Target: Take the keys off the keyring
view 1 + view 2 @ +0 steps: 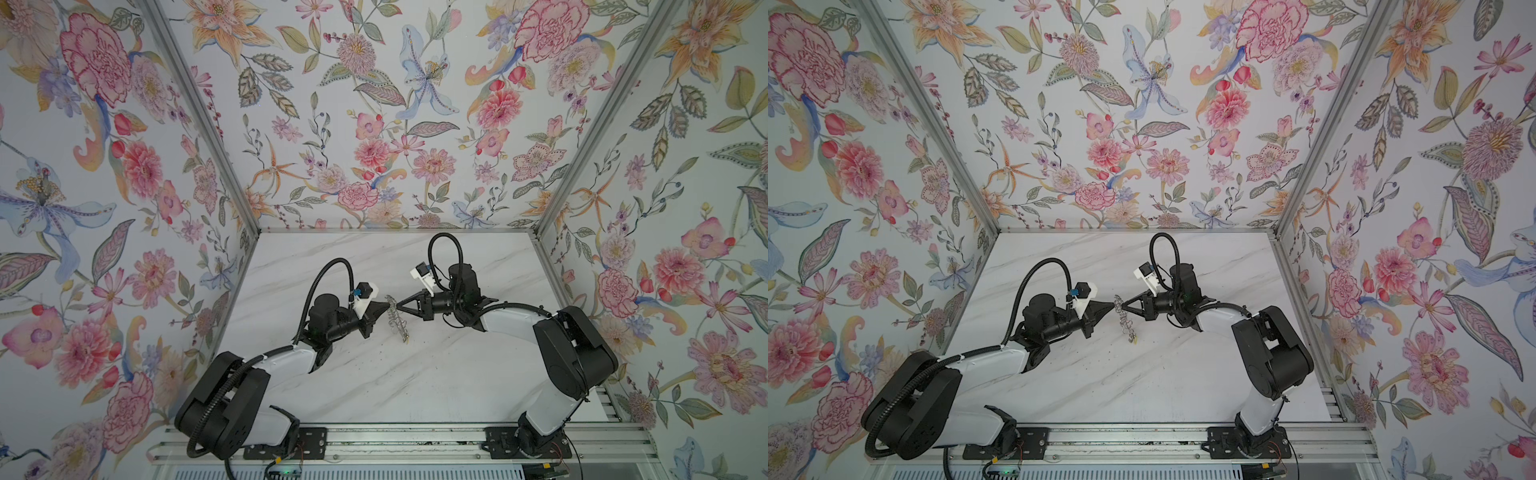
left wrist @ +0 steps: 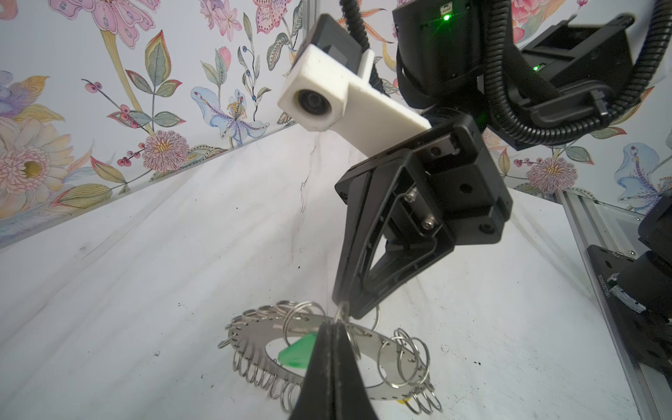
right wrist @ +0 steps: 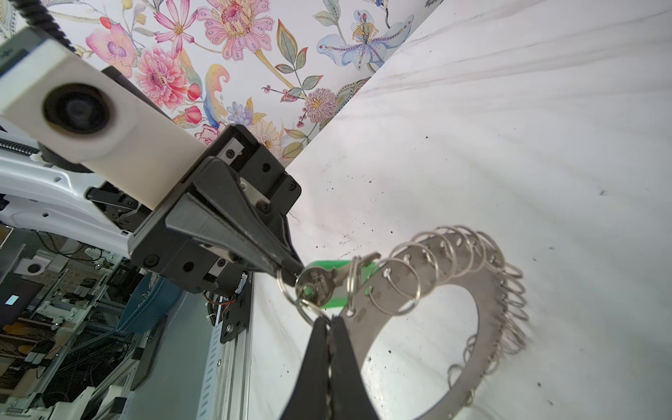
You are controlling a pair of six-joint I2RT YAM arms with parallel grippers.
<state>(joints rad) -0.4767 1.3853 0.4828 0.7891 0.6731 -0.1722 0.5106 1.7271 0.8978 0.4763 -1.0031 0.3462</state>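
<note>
The keyring (image 1: 397, 320) (image 1: 1126, 320), a grey metal disc fringed with wire loops, hangs edge-on above the table between both grippers. My left gripper (image 2: 332, 325) (image 1: 387, 306) is shut on a wire loop at the disc's (image 2: 254, 336) rim. My right gripper (image 3: 329, 320) (image 1: 399, 306) is shut on a loop beside the disc's (image 3: 363, 333) edge, tip to tip with the left one. A silvery key (image 3: 318, 282) with a green tag (image 3: 329, 303) (image 2: 296, 354) hangs on the loops between the two tips. A yellow tag (image 2: 511, 401) (image 1: 405, 340) peeks out at the ring's low end; its key is hidden.
The white marble tabletop (image 1: 374, 382) is ringed by floral walls on three sides. An aluminium rail (image 1: 395, 440) with both arm bases runs along the front edge. Small dark specks dot the surface under the ring.
</note>
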